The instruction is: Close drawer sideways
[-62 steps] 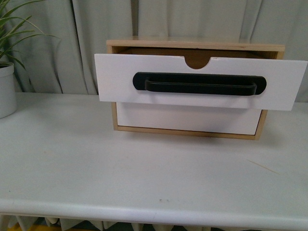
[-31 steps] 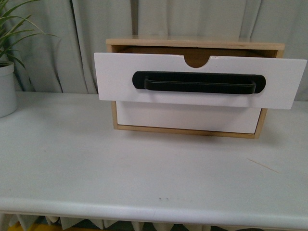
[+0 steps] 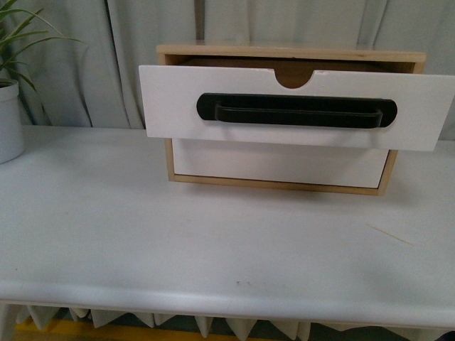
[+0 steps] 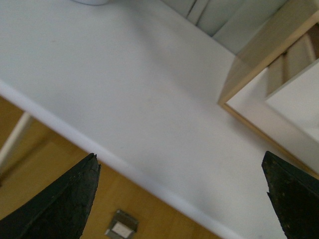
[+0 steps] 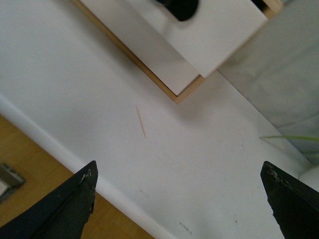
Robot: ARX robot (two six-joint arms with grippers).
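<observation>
The drawer (image 3: 170, 106) with a white front, a long black bar handle (image 3: 296, 112) and a half-round notch stands pulled out of the light-wood box (image 3: 284, 52) at the back of the white table (image 3: 213, 234). Its corner shows in the left wrist view (image 4: 299, 97) and its handle end in the right wrist view (image 5: 182, 7). Neither arm shows in the front view. My left gripper (image 4: 182, 199) is open and empty above the table's front edge. My right gripper (image 5: 179, 201) is open and empty, also near the front edge.
A plain white drawer front (image 3: 277, 163) without a handle sits shut below the open one. A potted plant in a white pot (image 3: 8, 121) stands at the far left. Grey curtains hang behind. A thin scratch (image 3: 387, 234) marks the table at the right.
The box and drawer sit slightly higher in the front view than before, so the camera has tilted or shifted a little. The drawer stays pulled out.
</observation>
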